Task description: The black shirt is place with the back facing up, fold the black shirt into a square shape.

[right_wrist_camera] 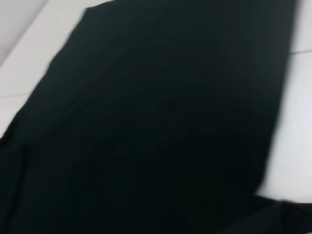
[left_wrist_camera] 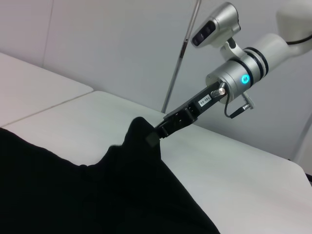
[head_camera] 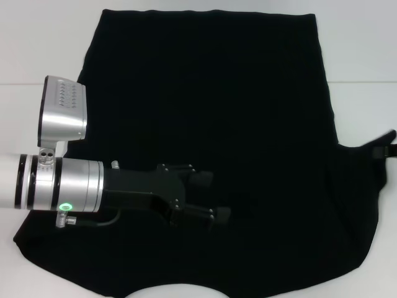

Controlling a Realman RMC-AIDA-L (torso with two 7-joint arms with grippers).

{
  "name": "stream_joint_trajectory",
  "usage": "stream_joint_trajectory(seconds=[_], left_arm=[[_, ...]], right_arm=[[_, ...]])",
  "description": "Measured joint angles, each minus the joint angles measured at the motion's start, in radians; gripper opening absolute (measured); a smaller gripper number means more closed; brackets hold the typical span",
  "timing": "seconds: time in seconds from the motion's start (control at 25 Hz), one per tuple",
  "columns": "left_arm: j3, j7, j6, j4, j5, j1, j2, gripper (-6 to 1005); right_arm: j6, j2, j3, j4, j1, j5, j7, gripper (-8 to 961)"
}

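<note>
The black shirt (head_camera: 223, 112) lies spread over the white surface (head_camera: 43, 43), covering most of it. The fabric is plain, matte and soft, with no print showing on the upward face. Its far edge at twelve o'clock runs straight and flat. Its three o'clock side bows outward and ends in a loose, rumpled fold near the surface's edge. The near edge at six o'clock curves in a shallow arc.

The left hand (head_camera: 208, 197) reaches in from nine o'clock over the near half of the shirt. Its wrist is a polished silver cylinder with black rings and a small green light; a silver camera block sits above it. The black fingers (head_camera: 203, 180) stand apart, spread open with nothing between them. Black against black, I cannot tell whether they touch the cloth.

The right hand (left_wrist_camera: 155, 135) is at the shirt's three o'clock edge, seen clearly only from the left wrist view. It is pressed together on a pinch of the shirt and holds it raised into a soft peak above the surface. From that peak the cloth slopes down in smooth folds to the flat body of the garment. In the head view only a dark tip of this hand shows at the frame's edge.

The surface is smooth, white and matte, with a thin seam line crossing it at about the shirt's upper third.
</note>
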Motion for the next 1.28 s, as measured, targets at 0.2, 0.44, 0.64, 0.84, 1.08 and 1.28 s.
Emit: stream_joint_trajectory(seconds=[0.2,0.44,0.64,0.84,1.08,1.28], left_arm=[[0.0,-0.007,0.0,0.0,0.0,-0.002,0.0,920],[-0.002,-0.009,0.0,0.001,0.0,-0.001,0.0,919],[-0.002,-0.014,-0.015,0.001,0.0,0.002,-0.001,919],[-0.002,-0.024,-0.025,0.0,0.0,0.002,0.004,919],[-0.006,-0.058,-0.043,0.003,0.0,0.011,0.014,919],[-0.062,-0.099,-0.064,0.006,0.003,0.034,0.028,919]], right_arm=[[-0.024,0.026,-0.095,0.005,0.069,-0.003,0.018,50],[-0.002,0.063,-0.206,0.0,0.133,-0.006,0.065,66],[-0.004,0.082,-0.269,-0.003,0.167,-0.003,0.093,79],[-0.009,0.091,-0.272,-0.005,0.196,-0.005,0.1,216],[0.013,0.098,-0.271,-0.01,0.211,-0.002,0.114,396],[0.116,0.129,-0.272,-0.01,0.237,0.0,0.111,511]])
